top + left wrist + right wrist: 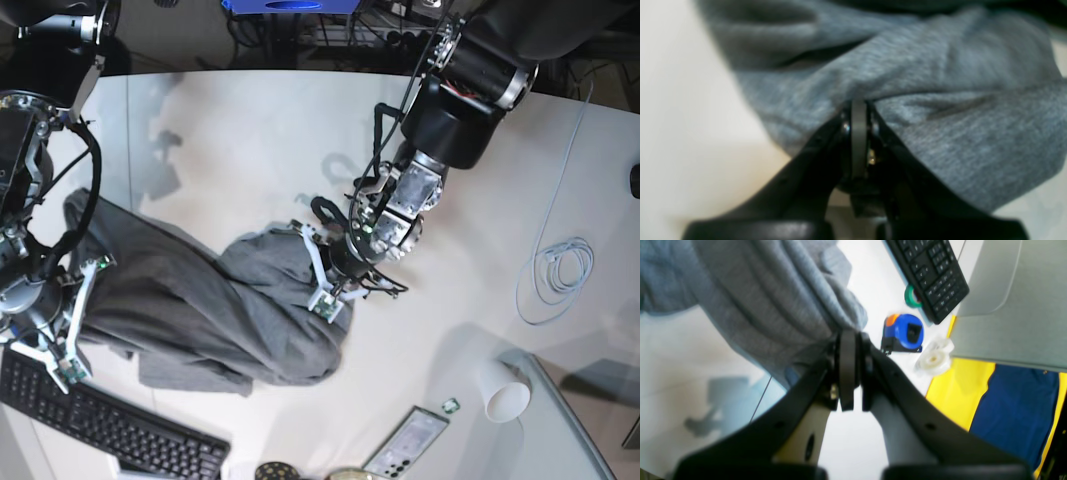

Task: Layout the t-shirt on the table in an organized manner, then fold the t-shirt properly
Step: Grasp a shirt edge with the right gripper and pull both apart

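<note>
left gripper (858, 110): clenched on t-shirt (200, 300) fold, to pull it out.
right gripper (850, 336): clamped on opposite edge, for spreading across table (250, 140).

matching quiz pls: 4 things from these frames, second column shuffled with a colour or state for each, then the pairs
Things:
1. t-shirt
2. tape measure
3. keyboard
4. paper cup

Colour or state:
A. lying on its side on the table
B. blue with an orange patch
C. bunched up, pinched by both the left gripper and the right gripper
D. black, at the table's near edge

Pairs: 1-C, 2-B, 3-D, 4-A
</note>
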